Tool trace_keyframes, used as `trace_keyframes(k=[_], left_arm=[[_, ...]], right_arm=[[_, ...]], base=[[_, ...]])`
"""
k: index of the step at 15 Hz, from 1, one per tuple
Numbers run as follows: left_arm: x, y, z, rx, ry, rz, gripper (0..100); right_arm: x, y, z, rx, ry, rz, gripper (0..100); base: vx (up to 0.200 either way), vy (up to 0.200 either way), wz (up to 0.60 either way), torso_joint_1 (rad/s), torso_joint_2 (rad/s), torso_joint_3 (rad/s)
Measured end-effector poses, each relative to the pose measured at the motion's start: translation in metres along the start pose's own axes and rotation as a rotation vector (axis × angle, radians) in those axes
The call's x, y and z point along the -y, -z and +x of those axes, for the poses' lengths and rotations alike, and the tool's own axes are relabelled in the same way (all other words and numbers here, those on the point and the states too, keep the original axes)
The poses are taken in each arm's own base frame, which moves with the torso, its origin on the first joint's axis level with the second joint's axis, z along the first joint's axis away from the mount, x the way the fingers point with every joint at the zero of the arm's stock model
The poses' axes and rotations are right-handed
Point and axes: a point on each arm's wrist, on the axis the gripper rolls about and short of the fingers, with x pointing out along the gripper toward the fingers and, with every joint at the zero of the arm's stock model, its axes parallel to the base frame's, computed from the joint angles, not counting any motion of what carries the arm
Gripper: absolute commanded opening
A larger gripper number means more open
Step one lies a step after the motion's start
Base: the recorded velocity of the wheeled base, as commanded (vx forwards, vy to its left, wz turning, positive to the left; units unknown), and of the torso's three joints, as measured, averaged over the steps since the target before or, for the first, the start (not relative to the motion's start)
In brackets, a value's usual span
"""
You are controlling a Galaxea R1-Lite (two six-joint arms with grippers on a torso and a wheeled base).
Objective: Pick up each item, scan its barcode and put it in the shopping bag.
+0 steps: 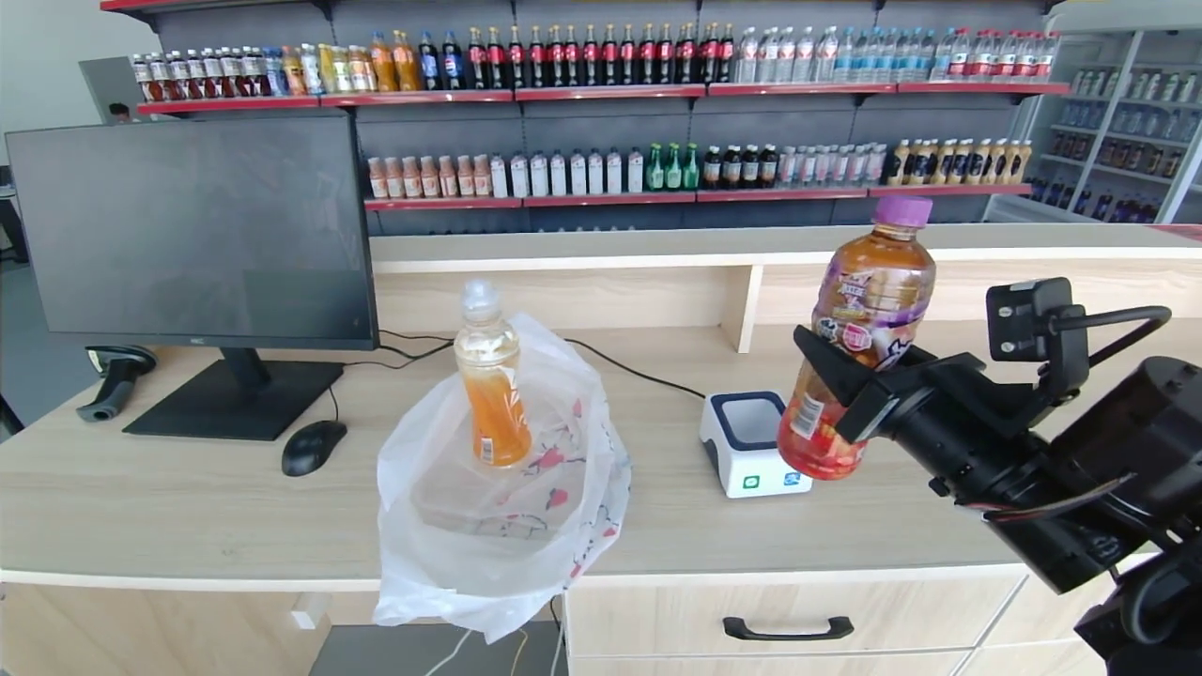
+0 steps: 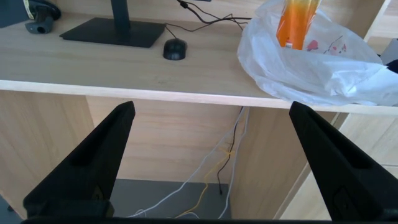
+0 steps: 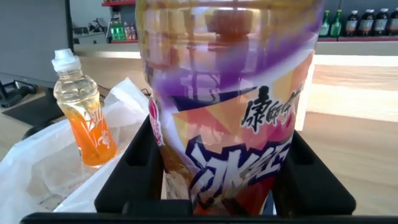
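Gripping hard, the right gripper [image 1: 845, 376] had its black fingers clamped around the middle of the amber plastic tea bottle with the purple cap and the colourful printed label [image 1: 869, 310], and the bottle hung clear of the pale wooden counter [image 1: 188, 516], leaning slightly with its cap uppermost! Its lower end sat right against the near right corner of the small white box scanner with the dark blue top window [image 1: 747, 441] as the head camera saw it, though whether the two actually touched could not be told. Over to the robot's left of that scanner, the thin white plastic shopping bag with red printed marks [image 1: 488, 526] slumped on the counter and spilled over its front edge, and inside it a clear-capped bottle of orange drink [image 1: 490, 385] stood upright, well apart from the held bottle. The left gripper [image 2: 211, 107] hung in front of the counter and a little above the height of its top, its two dark fingers spread wide apart with nothing between them. Further left on the counter stood a dark flat monitor on a black stand [image 1: 197, 225], a black computer mouse [image 1: 313, 446] just beside the stand's foot, and a black handheld scanner [image 1: 113, 380] resting near the far left end. Behind it all ran red-edged shelves lined with drink bottles [image 1: 610, 94].
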Motion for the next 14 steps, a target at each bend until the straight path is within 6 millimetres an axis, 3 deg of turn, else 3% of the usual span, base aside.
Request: trace_keyframes(k=[9,14], left_arm=[[0.0,0.0,0.0,0.0,0.0,0.0,100],[0.0,0.0,0.0,0.001,0.001,0.001,100]], right_arm=[[-0.001,-0.003,0.003,0.014,-0.003,-0.001,0],[-0.017,0.0,0.007,0.012,-0.06,0.009,0]], base=[[0.0,0.2,0.0,0.001,0.0,0.003],[0.0,0.0,0.0,0.0,0.0,0.0]])
